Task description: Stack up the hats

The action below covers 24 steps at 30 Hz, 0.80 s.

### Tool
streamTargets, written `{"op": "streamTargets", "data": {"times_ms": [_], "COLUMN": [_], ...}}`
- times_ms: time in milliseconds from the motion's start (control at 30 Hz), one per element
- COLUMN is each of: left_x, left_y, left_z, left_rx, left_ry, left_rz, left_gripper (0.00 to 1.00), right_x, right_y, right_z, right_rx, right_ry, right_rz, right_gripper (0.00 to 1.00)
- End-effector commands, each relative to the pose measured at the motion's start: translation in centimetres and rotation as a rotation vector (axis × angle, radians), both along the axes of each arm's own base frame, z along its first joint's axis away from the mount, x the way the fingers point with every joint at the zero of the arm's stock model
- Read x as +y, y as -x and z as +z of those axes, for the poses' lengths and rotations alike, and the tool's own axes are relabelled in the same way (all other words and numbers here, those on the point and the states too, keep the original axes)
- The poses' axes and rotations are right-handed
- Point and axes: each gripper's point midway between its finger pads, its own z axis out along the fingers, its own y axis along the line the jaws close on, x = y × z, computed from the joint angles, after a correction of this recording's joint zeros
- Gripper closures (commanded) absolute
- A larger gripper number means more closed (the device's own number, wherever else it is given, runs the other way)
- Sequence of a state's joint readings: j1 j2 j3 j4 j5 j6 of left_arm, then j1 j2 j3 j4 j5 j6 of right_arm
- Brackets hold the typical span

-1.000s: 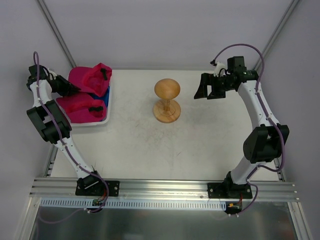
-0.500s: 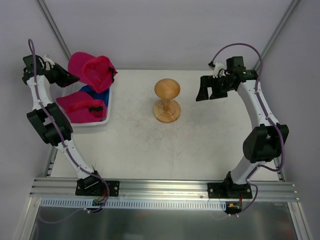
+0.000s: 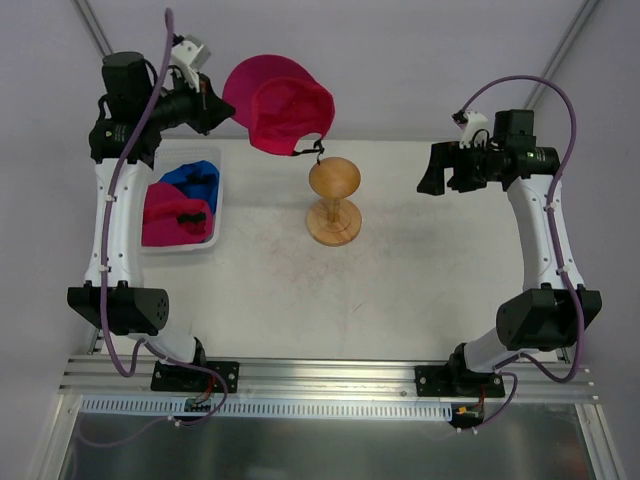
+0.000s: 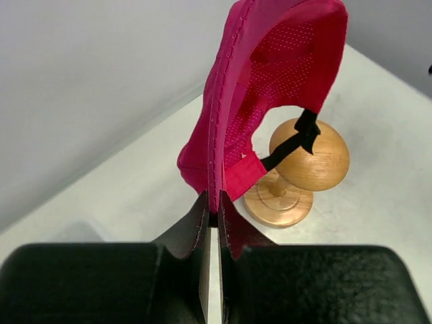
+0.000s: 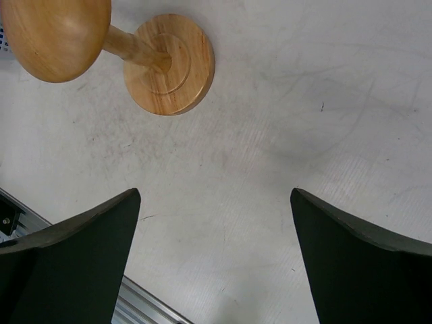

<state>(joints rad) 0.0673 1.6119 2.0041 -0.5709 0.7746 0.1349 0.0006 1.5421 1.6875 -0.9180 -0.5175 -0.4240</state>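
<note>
One magenta cap (image 3: 283, 112) hangs in the air just up-left of the wooden hat stand (image 3: 334, 200), its edge clamped between the left gripper's (image 4: 214, 202) fingers. A second magenta cap (image 3: 172, 222) and a blue cap (image 3: 196, 178) lie in the white basket (image 3: 183, 247). The right gripper (image 5: 216, 196) hovers right of the stand, fingers wide apart.

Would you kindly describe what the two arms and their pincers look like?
The left arm and right arm are built of white tubular links with bulky black joint housings, mounted on a silver rail. A thin purple cable loops along each. The left pincer and right pincer each have two flat, black, tapering fingers.
</note>
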Motion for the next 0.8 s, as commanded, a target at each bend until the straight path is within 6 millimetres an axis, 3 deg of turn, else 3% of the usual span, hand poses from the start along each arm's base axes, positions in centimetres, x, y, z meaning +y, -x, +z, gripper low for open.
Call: {"op": "streamTargets", "data": {"times_ms": [0, 67, 167, 400, 467, 633, 767], "left_x": [-0.5, -2.6, -4.0, -4.3, -5.7, -8.6, -11.4], "left_y": [-1.2, -1.3, -1.9, -4.9, -5.0, -3.7, -1.5], "left_z": [-0.8, -1.2, -1.9, -2.5, -3.6, -6.3, -8.8], "left_rx": [-0.151, -0.177, -0.207, -0.25, -0.237, -0.203, -0.174], "left_ry": [-0.204, -0.252, -0.323, -0.398, -0.409, -0.419, -0.428], "left_rz": [-0.002, -0.019, -0.002, 0.151, 0.133, 0.06, -0.036], "left_gripper": [1.0, 1.0, 1.0, 1.0, 1.0, 1.0, 1.0], "right_x": [0.6, -0.1, -0.3, -0.4, -0.4, -0.5, -0.7], "right_y": [1.3, 1.3, 1.7, 2.0, 2.1, 2.4, 2.6], "right_z": [1.2, 1.3, 1.4, 1.3, 1.2, 1.2, 1.1], "right_rx": [-0.025, -0.027, -0.031, -0.024, -0.022, -0.026, -0.024], "right_ry": [-0.02, -0.024, -0.022, -0.035, -0.037, -0.033, -0.035], "right_rz": [0.025, 0.003, -0.003, -0.007, -0.007, -0.008, -0.013], "right_gripper": [0.01, 0.0, 0.0, 0.01, 0.01, 0.0, 0.01]}}
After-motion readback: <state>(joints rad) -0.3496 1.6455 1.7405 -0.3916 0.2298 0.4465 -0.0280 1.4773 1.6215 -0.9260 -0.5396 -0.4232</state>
